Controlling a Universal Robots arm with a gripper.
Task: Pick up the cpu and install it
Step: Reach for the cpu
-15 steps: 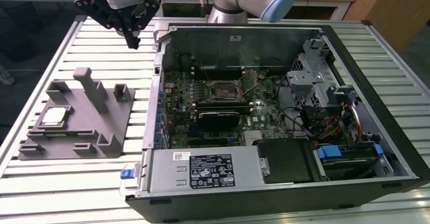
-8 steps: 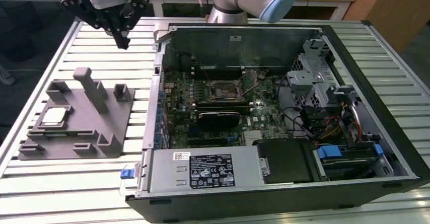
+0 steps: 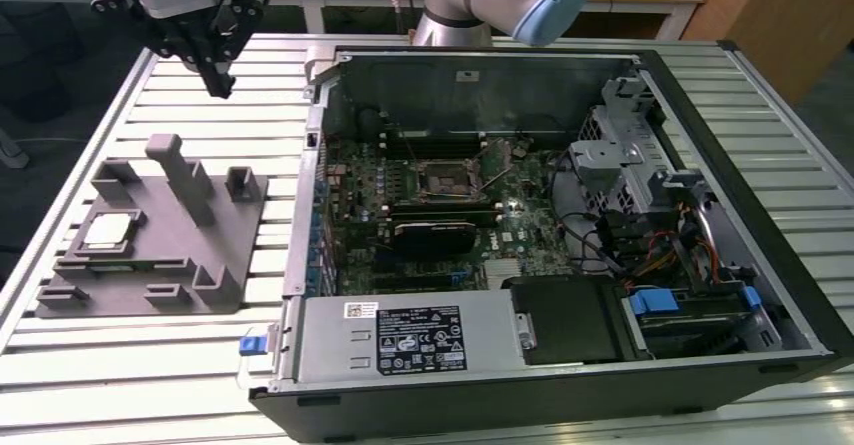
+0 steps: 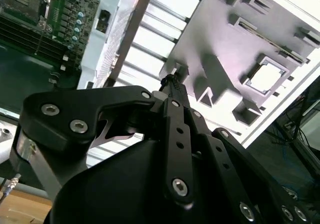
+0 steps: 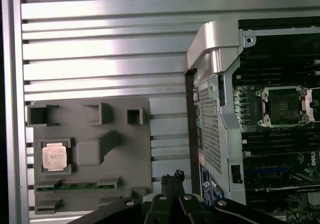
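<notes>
End effector [image 4: 172,78] is sitting closest to the lens in the second wrist view. Its black fingers are pressing together at the tips, narrow, gripping nothing. In the exterior view the end effector [image 3: 218,85] is hanging above the slatted counter [image 3: 160,375] at the exterior view's left, beyond the grey fixture [image 3: 220,255]. The cpu [image 3: 110,229] is lying flat in a square pocket of the grey fixture, silvery top up, well apart from the fingertips. The open computer case [image 3: 534,390] is lying just beside the grey fixture, toward the exterior view's right. The socket [image 3: 445,178] is sitting on the green motherboard [image 3: 534,225] inside.
</notes>
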